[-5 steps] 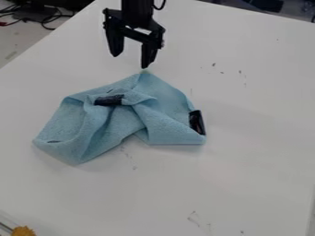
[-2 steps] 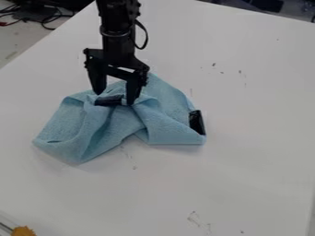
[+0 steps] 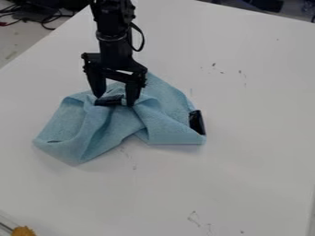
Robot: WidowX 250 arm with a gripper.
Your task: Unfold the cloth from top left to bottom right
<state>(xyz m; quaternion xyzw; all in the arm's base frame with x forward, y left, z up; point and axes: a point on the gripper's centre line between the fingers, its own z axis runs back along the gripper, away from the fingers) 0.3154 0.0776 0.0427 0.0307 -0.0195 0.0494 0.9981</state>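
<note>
Camera view: black two-finger hand [image 3: 114,100] hangs over the upper left of a light-blue, soft-looking cloth [image 3: 167,115], which lies bunched and crossed over itself on the white counter [image 3: 246,170]. Fingers apart, one either side of a small glossy black patch [image 3: 109,100] on the cloth's raised folds; nothing visibly pinched. Likely reason for the placing: the patch seems to mark a corner or edge turned inward, a sensible spot to grip before drawing the fabric open. A second glossy black patch [image 3: 197,122] sits at the cloth's right edge, perhaps another marked corner. Unfolding still to do, by the look of it.

Hard to make out: whether the fingertips touch cloth or hover just above; how many layers lie under the near patch. Folds behind the fingers partly covered. Yellow-orange object [image 3: 23,231] at lower left cut off by the border; cannot tell what.
</note>
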